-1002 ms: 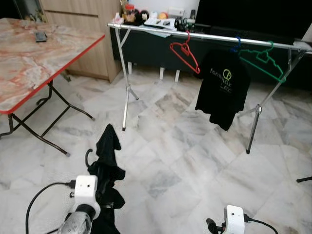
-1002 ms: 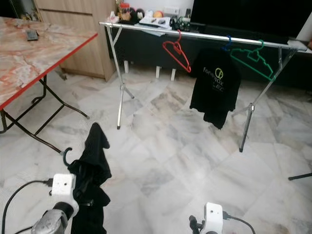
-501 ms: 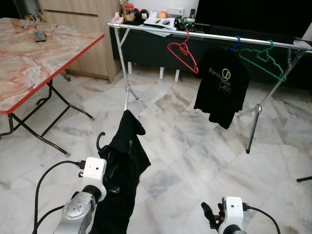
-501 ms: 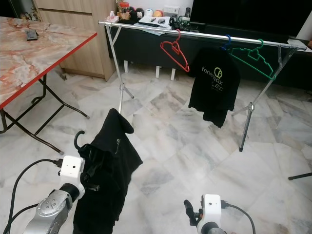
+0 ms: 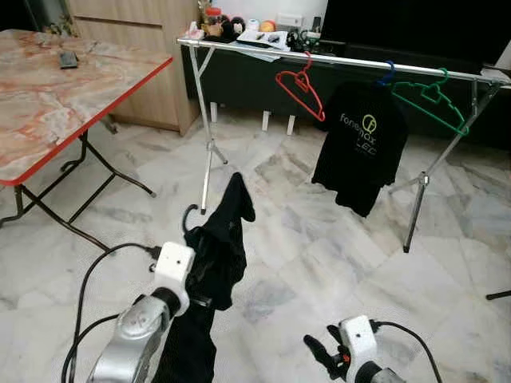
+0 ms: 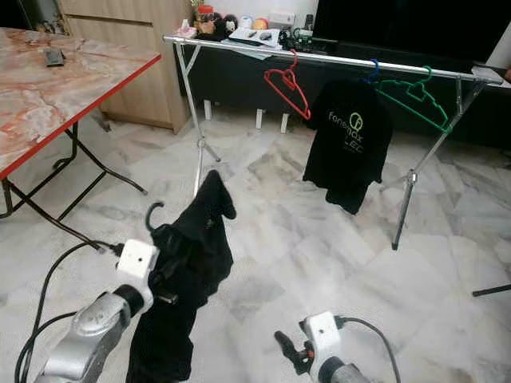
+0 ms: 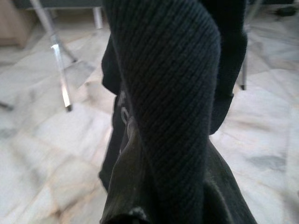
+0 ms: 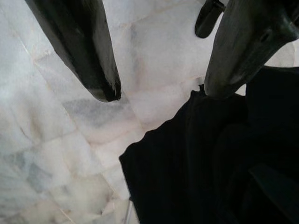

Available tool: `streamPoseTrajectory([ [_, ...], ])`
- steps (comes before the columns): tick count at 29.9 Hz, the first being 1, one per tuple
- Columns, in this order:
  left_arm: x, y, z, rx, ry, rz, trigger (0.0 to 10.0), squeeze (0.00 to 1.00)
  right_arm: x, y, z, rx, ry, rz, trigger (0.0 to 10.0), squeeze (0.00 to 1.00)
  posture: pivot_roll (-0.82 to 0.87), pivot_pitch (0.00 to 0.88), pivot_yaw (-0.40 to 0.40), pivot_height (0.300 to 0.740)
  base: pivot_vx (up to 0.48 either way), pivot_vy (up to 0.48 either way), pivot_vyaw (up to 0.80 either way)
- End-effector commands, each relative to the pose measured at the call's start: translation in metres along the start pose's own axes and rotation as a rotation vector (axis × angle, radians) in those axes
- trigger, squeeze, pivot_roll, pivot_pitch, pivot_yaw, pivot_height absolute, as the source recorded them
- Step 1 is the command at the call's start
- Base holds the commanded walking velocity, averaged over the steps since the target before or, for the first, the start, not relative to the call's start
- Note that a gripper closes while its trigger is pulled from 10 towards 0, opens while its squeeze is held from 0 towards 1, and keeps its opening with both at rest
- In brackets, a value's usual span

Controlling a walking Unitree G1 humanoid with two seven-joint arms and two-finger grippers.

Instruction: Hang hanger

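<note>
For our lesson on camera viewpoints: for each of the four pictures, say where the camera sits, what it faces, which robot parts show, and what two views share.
Left eye, head: looks down at the silver clothes rail; shows both arms.
Right eye, head: same scene, shifted slightly.
Left wrist: faces the black garment on a black hanger, close up.
Right wrist: looks down along the open right claw at marble floor.
Shared: the garment appears in both wrist views and in the left claw.

silver arms point(image 5: 132, 343) | white wrist boxes point(image 5: 175, 264) | black cables point(image 5: 88, 279)
</note>
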State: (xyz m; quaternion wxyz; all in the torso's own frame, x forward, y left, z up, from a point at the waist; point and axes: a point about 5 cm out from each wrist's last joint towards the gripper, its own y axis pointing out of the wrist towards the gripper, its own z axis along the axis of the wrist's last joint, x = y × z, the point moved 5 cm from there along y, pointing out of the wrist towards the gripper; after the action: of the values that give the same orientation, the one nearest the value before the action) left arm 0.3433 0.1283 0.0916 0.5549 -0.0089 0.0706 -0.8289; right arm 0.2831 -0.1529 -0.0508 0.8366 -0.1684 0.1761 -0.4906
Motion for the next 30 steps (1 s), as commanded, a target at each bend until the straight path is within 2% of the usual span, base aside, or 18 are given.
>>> streamPoseTrajectory([
  [1,0.008,0.005,0.018,0.041,0.05,-0.044,10.0,0.0,0.001,-0.003,-0.001,0.013,0.026,0.0,10.0,0.0,0.14,0.064,-0.068,0.74,0.0,0.0,0.0],
  [7,0.012,0.009,0.024,0.044,0.057,-0.067,10.0,0.0,0.003,-0.003,0.005,0.054,0.026,-0.011,10.0,0.0,0.14,0.072,-0.068,0.74,0.0,0.0,0.0],
  [8,0.014,0.01,0.025,0.043,0.058,-0.073,10.0,0.0,0.012,-0.006,0.009,0.088,-0.001,-0.094,10.0,0.0,0.14,0.075,-0.068,0.74,0.0,0.0,0.0],
  [10,0.016,0.011,0.025,0.043,0.058,-0.078,10.0,0.0,0.023,-0.009,0.012,0.123,0.001,-0.19,10.0,0.0,0.14,0.075,-0.068,0.74,0.0,0.0,0.0],
  [11,0.017,0.012,0.025,0.042,0.058,-0.083,10.0,0.0,0.022,0.019,0.112,0.401,-0.012,-0.197,10.0,0.0,0.13,0.079,-0.067,0.74,0.0,0.0,0.0],
  [12,0.017,0.012,0.025,0.042,0.058,-0.083,10.0,0.0,0.022,0.019,0.112,0.401,-0.012,-0.197,10.0,0.0,0.13,0.079,-0.067,0.74,0.0,0.0,0.0],
  [14,0.019,0.012,0.026,0.042,0.058,-0.092,10.0,0.0,0.026,0.024,0.164,0.532,0.053,-0.205,10.0,0.0,0.13,0.083,-0.066,0.74,0.0,0.0,0.0],
  [15,0.02,0.012,0.025,0.04,0.059,-0.095,10.0,0.0,0.028,0.023,0.169,0.551,0.063,-0.211,10.0,0.0,0.13,0.084,-0.067,0.74,0.0,0.0,0.0],
  [18,0.021,0.012,0.024,0.036,0.061,-0.098,10.0,0.0,0.028,0.021,0.176,0.566,0.006,-0.223,10.0,0.0,0.13,0.087,-0.067,0.74,0.0,0.0,0.0],
  [22,0.021,0.011,0.023,0.032,0.061,-0.102,10.0,0.0,0.016,0.025,0.174,0.56,-0.015,-0.153,10.0,0.0,0.13,0.09,-0.07,0.74,0.0,0.0,0.0],
  [25,0.02,0.011,0.024,0.03,0.063,-0.105,10.0,0.0,-0.003,0.03,0.162,0.502,-0.058,0.003,10.0,0.0,0.13,0.093,-0.07,0.74,0.0,0.0,0.0],
  [26,0.02,0.012,0.024,0.03,0.066,-0.106,10.0,0.0,-0.015,0.03,0.154,0.472,-0.092,0.1,10.0,0.0,0.13,0.094,-0.071,0.74,0.0,0.0,0.0],
  [29,0.019,0.012,0.025,0.03,0.067,-0.107,10.0,0.0,-0.02,0.029,0.151,0.459,-0.111,0.143,10.0,0.0,0.12,0.095,-0.07,0.74,0.0,0.0,0.0],
  [30,0.018,0.013,0.025,0.03,0.07,-0.108,10.0,0.0,-0.023,0.027,0.144,0.436,-0.143,0.175,10.0,0.0,0.12,0.096,-0.069,0.74,0.0,0.0,0.0],
])
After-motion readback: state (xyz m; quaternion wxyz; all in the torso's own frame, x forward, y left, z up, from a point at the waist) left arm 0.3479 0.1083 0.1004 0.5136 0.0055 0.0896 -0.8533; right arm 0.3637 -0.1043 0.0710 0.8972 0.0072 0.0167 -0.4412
